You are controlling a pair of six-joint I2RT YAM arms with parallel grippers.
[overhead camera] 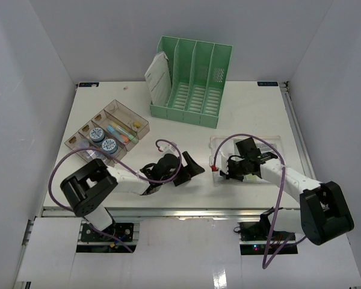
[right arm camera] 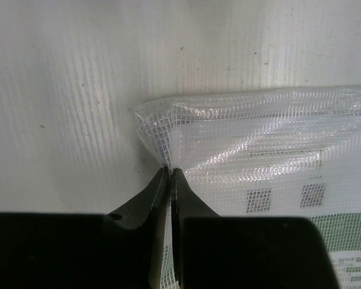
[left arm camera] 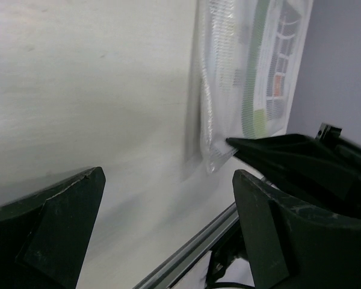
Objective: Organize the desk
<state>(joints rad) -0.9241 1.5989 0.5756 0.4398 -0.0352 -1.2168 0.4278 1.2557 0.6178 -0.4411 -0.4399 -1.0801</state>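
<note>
Though speckled, desk [overhead camera: 253, 114] (flat) — white.

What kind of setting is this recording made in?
Probably a lab test cell staged as an office desk: a white desk boxed in by plain white walls, holding a green file rack and a clear compartment box.

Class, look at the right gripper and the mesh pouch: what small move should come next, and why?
Probably a slight lift: the right gripper is shut on a corner of the mesh pouch, which lies on the desk, so raising it would free it for carrying.
</note>
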